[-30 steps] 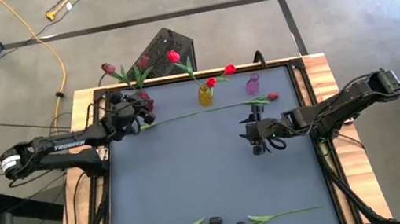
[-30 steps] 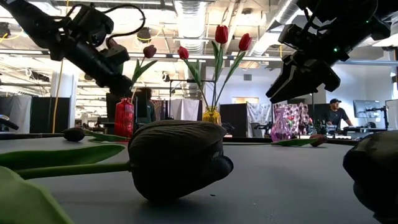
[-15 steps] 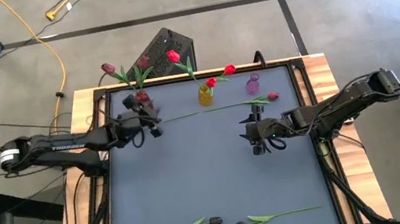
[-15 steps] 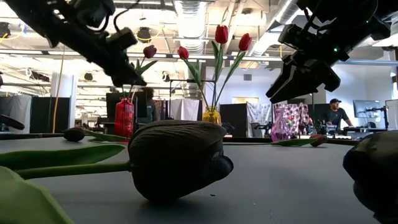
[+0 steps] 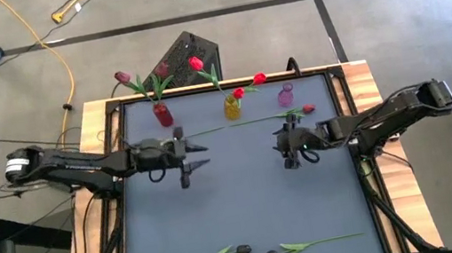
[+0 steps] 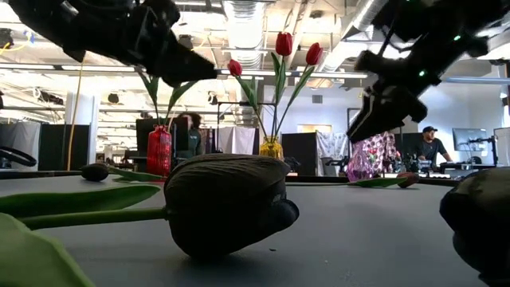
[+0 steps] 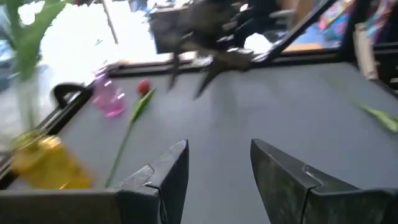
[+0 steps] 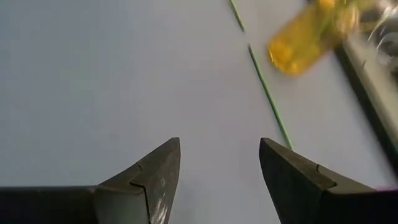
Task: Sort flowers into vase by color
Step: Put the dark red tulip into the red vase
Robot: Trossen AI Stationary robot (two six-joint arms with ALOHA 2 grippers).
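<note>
Lying between both open end effectors (image 5: 192, 152) (image 5: 280, 141), red tulip (image 5: 244, 124).

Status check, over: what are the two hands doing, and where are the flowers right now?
Left hand open, empty, mid-table. Right hand open, empty, near the lying red tulip. Two dark tulips at the front edge. Nothing in the way.

yellow cable (image 5: 65, 70), black case (image 5: 188, 51)
</note>
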